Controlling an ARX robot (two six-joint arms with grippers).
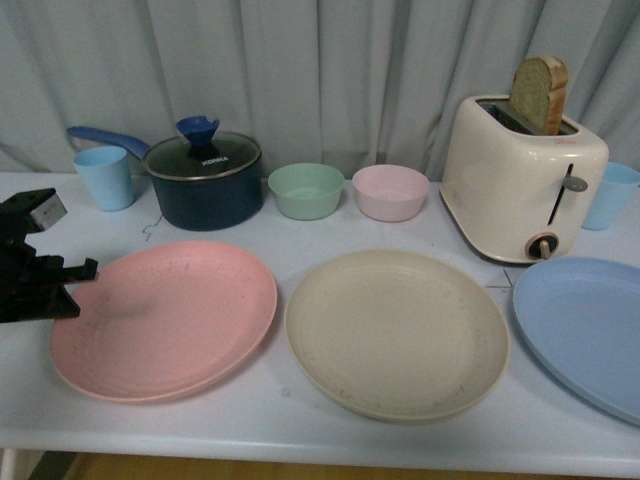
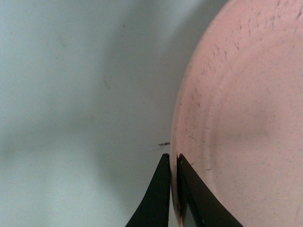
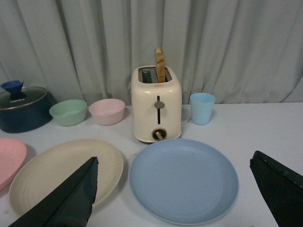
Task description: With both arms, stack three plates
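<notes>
Three plates lie in a row on the white table (image 1: 300,430). The speckled pink plate (image 1: 165,318) is at the left, the beige plate (image 1: 396,333) in the middle, the light blue plate (image 1: 585,330) at the right, partly cut by the frame edge. My left gripper (image 1: 75,285) is shut on the pink plate's left rim (image 2: 176,142), one finger on each side of the edge (image 2: 173,158). The right gripper (image 3: 182,189) is open wide above the near side of the blue plate (image 3: 183,179), and is out of the front view.
Along the back stand a light blue cup (image 1: 104,177), a dark lidded pot (image 1: 203,180), a green bowl (image 1: 306,190), a pink bowl (image 1: 390,192), and a cream toaster (image 1: 522,175) holding a bread slice (image 1: 540,95). Another blue cup (image 1: 610,195) is at the far right.
</notes>
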